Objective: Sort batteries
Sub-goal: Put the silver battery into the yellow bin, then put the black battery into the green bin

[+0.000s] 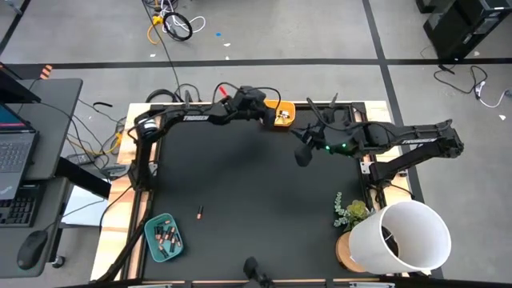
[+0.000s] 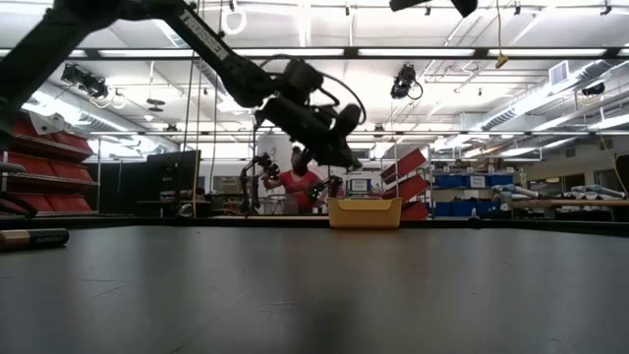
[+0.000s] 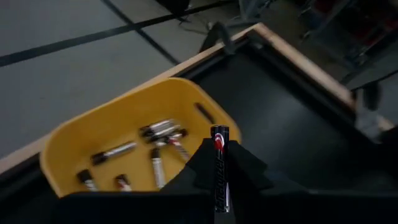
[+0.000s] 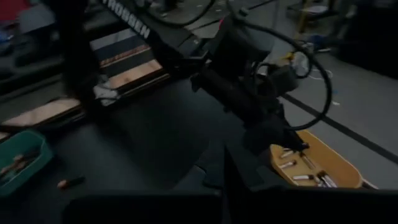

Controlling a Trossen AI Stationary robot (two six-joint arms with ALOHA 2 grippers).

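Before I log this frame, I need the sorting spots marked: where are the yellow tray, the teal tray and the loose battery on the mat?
yellow tray (image 3: 93, 134): left wrist view, bare inner wall.
teal tray (image 1: 151, 237): high view, left rim.
loose battery (image 1: 200, 212): high view, middle of its body.

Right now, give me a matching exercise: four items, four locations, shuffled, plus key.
1. yellow tray
2. teal tray
3. loose copper-and-black battery
4. silver-and-red battery

A. bare mat, beside the teal tray
B. in the left gripper, above the yellow tray
C. near left corner of the table
D. far edge, middle

Pairs: 1-D, 2-C, 3-A, 4-B
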